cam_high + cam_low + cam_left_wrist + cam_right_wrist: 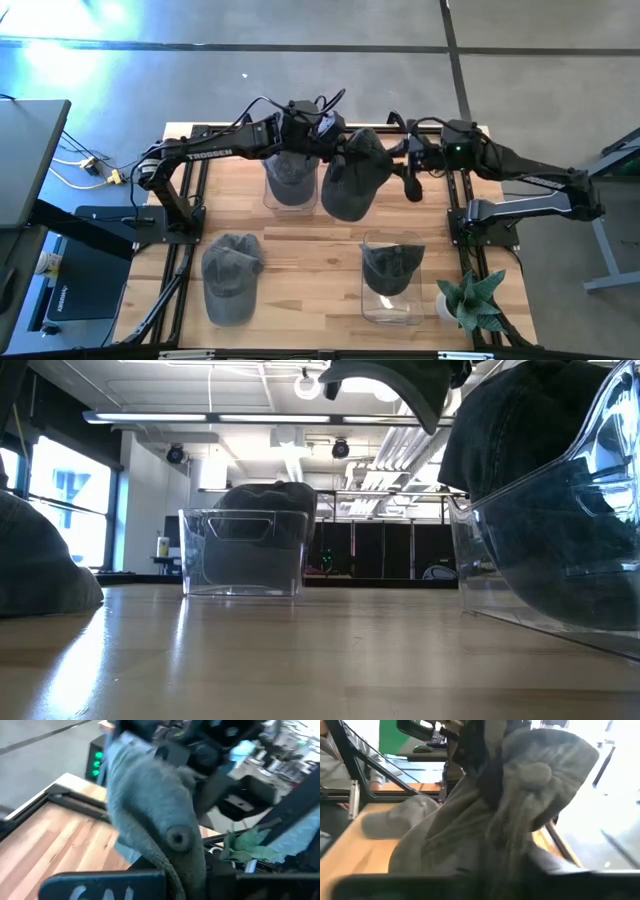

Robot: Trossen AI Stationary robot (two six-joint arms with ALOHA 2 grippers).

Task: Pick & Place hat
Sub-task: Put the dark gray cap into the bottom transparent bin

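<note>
A grey cap (355,178) hangs in the air over the far middle of the table, between my two grippers. My left gripper (325,143) is at the cap's left far side and my right gripper (398,165) is at its right side. The left is shut on it; the right is still closing. The cap fills the left wrist view (150,805) and the right wrist view (520,805), and its top button (176,837) shows in both. In the low view only its brim (395,385) shows, high up. My left gripper holds the cap's cloth near the crown (187,870), coming level from the table's left. The cloth runs down between the fingers, which hide the contact. The cap is lifted clear of the table. My right gripper is closing on the cap's cloth at its right side (495,865), coming level from the table's right. The bunched cloth covers the fingers, so the layers cannot be told. The cap hangs below, clear of the table.
A clear bin (290,185) with a cap in it stands just left of the held cap. A second clear bin (392,283) with a cap stands at the near right. A loose grey cap (230,275) lies at the near left. A small plant (470,300) stands at the near right corner.
</note>
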